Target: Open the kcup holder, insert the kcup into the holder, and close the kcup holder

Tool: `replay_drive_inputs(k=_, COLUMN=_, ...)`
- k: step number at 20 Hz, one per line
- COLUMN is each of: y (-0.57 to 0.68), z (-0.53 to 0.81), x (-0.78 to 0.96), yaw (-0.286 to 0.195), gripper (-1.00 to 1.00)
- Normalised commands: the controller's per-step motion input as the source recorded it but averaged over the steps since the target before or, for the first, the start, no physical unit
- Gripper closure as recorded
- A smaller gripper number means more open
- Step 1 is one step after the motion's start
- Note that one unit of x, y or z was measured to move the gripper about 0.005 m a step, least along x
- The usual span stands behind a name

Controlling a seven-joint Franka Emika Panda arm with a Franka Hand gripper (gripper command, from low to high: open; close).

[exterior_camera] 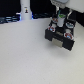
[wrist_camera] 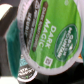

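The black kcup holder stands on the white table at the exterior view's right, with its top toward the camera and round pod slots showing. My white gripper hangs directly over its far end, shut on the kcup, a small white pod with a green top. In the wrist view the kcup fills most of the picture, tilted, with its green "Dark Magic" lid facing the camera. Below it is the black holder, with another pod's dark lid in a slot. My teal fingertips show in the wrist view, at the left of the kcup and at the right edge.
A tall white bottle-like object stands at the back, toward the exterior view's left. Dark clutter lines the table's far edge. The white tabletop spreads out in front of the holder.
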Motion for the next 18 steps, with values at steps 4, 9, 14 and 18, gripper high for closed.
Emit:
replay_drive_inputs(k=4, y=0.05, z=-0.09, x=0.12, yaw=0.0, gripper=1.0)
replay_drive_inputs(k=9, y=0.03, z=-0.15, x=0.11, yaw=0.0, gripper=1.0)
replay_drive_inputs(k=14, y=0.2, z=-0.09, x=0.17, yaw=0.01, gripper=1.0)
replay_drive_inputs(k=18, y=0.16, z=0.0, x=0.12, yaw=0.004, gripper=1.0)
